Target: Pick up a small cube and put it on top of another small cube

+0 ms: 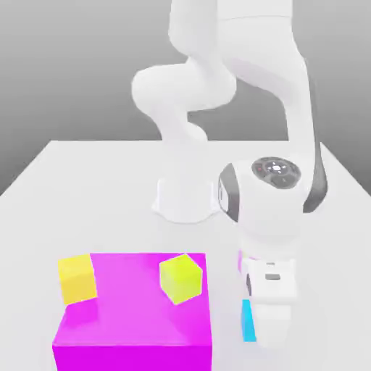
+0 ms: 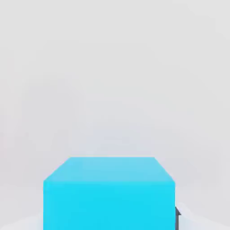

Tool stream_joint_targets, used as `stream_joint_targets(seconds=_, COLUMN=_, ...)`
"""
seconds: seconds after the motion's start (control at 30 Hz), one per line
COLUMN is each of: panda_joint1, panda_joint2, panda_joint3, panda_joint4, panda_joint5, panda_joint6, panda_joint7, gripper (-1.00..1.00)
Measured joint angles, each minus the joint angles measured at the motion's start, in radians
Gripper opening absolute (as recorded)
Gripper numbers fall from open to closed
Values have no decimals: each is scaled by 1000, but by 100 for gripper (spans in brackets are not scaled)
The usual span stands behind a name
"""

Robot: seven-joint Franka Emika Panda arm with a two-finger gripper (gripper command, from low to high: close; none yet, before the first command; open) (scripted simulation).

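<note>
A cyan cube (image 1: 248, 321) sits low at the exterior view's right, half hidden behind my gripper (image 1: 270, 322), which has come down right beside it. In the hand view the same cyan cube (image 2: 108, 193) lies very close under the hand, against the white table. A yellow cube (image 1: 77, 279) rests at the left edge of a big magenta block (image 1: 134, 340). On that block's top, towards its right side, stands a lime-green cube (image 1: 180, 277), turned at an angle.
The arm's white base (image 1: 185, 203) stands at the middle of the white table (image 1: 87, 188). The magenta block takes up the front left, just left of the gripper. The table's front edge is near.
</note>
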Motion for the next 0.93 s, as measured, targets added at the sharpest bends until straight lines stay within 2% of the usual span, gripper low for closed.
stream_joint_targets(seconds=0.2, panda_joint1=27, panda_joint2=-181, panda_joint3=-50, panda_joint4=-34, panda_joint5=-71, panda_joint6=-148, panda_joint7=39, gripper=-100)
stream_joint_targets(seconds=0.4, panda_joint1=-64, panda_joint2=-370, panda_joint3=-93, panda_joint4=-30, panda_joint5=-96, panda_joint6=-345, panda_joint7=-182, gripper=-100)
stream_joint_targets(seconds=0.63, panda_joint1=-154, panda_joint2=-591, panda_joint3=-164, panda_joint4=-31, panda_joint5=-230, panda_joint6=-555, panda_joint7=-389, gripper=-100)
stream_joint_targets(seconds=0.7, panda_joint1=-162, panda_joint2=-585, panda_joint3=-180, panda_joint4=-42, panda_joint5=-241, panda_joint6=-536, panda_joint7=-421, gripper=-100)
stream_joint_targets(seconds=0.8, panda_joint1=-159, panda_joint2=-508, panda_joint3=-192, panda_joint4=-71, panda_joint5=-223, panda_joint6=-431, panda_joint7=-448, gripper=-100)
stream_joint_targets(seconds=0.83, panda_joint1=-159, panda_joint2=-484, panda_joint3=-194, panda_joint4=-79, panda_joint5=-218, panda_joint6=-399, panda_joint7=-453, gripper=100)
stream_joint_targets(seconds=0.93, panda_joint1=-159, panda_joint2=-484, panda_joint3=-194, panda_joint4=-79, panda_joint5=-218, panda_joint6=-399, panda_joint7=-453, gripper=100)
